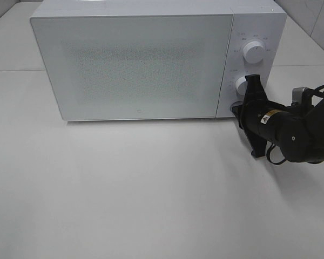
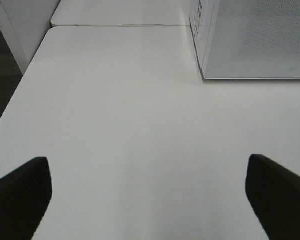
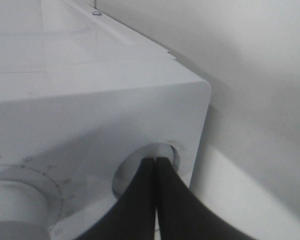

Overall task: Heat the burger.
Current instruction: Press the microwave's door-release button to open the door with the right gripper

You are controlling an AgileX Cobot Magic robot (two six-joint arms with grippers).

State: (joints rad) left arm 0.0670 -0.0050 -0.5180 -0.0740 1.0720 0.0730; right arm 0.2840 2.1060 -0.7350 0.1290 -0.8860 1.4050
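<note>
We cannot see the burger in any view. It may lie behind the shut, speckled door of the white box-shaped microwave oven (image 1: 129,59), but we cannot tell. The right end effector (image 3: 156,165), its black fingers pressed together, has its tips in the round recessed button (image 3: 166,152) at the foot of the control panel, below the two white dials. We judge this to be the door-release press. The next move calls for a firm, straight push, then drawing clear of the door's swing. The left end effector (image 2: 147,175) hangs with fingers wide apart and empty over the bare white bench (image 2: 120,100).
</note>
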